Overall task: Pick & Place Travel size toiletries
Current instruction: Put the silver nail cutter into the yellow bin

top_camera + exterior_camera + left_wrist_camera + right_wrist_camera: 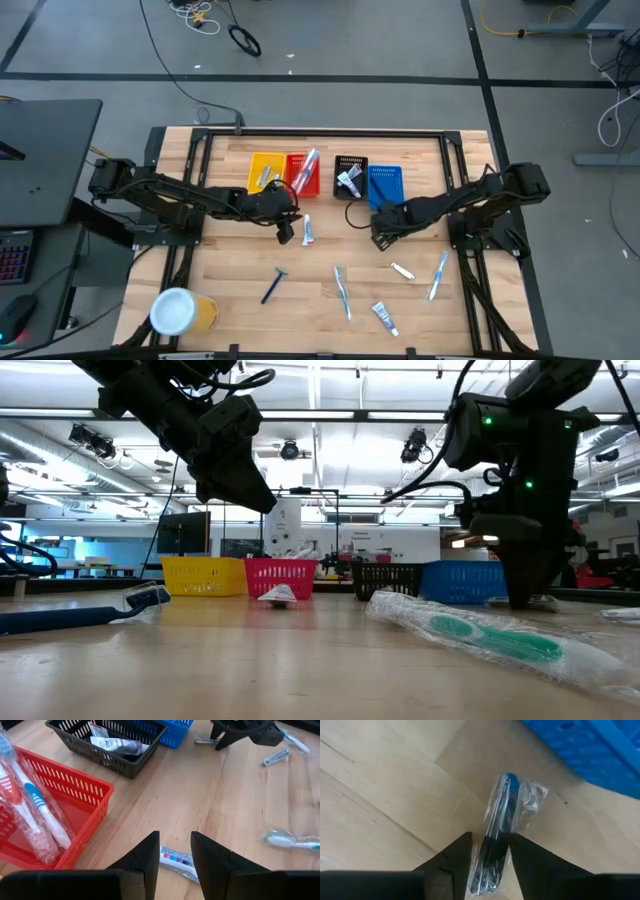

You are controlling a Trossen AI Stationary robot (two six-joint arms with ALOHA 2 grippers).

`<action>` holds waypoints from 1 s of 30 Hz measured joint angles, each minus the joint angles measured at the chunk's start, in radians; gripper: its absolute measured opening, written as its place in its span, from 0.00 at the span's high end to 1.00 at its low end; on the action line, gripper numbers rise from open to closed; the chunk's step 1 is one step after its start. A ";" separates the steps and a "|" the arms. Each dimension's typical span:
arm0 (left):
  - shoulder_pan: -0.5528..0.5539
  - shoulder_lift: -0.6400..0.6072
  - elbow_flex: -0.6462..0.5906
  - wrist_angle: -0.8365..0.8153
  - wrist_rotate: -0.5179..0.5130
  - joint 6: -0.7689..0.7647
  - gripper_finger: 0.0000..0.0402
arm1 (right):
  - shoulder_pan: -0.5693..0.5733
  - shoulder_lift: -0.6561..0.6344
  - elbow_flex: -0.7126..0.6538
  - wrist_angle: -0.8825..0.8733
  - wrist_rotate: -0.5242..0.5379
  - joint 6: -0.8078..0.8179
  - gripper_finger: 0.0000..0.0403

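Observation:
My left gripper (285, 230) (175, 852) is open by a narrow gap and hangs above the table, over a small white tube (307, 230) (177, 862) that lies flat on the wood. My right gripper (382, 236) (490, 855) is down at the table in front of the blue bin (385, 185), closing on a dark blue razor in a clear wrapper (499, 820). Loose on the table lie another blue razor (273, 285), two wrapped toothbrushes (343, 292) (438, 275), a tube (385, 318) and a small white item (402, 270). Wrapped toothbrushes (35, 805) lean in the red bin (300, 175). My right gripper has the wrapped razor between its two open fingers at the razor's near end (492, 852), coming from above and pointing down, with the fingers lying along it. The razor's far end (509, 782) rests on the table.
Four small bins stand in a row at the far side: yellow (265, 172), red, black (350, 178) with small tubes in it, and blue. A yellow cup with a white lid (180, 312) lies at the near left corner. Bare wood shows between the two grippers.

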 joint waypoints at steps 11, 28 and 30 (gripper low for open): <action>0.000 0.000 0.000 -0.001 0.000 -0.002 0.71 | 0.002 0.000 -0.025 0.051 0.015 -0.019 0.84; 0.000 0.000 0.000 -0.002 0.001 -0.002 0.71 | 0.032 -0.043 0.048 0.295 -0.050 -0.217 0.87; 0.000 0.000 0.000 -0.002 0.001 -0.002 0.71 | 0.032 -0.043 0.050 0.364 -0.050 -0.247 0.87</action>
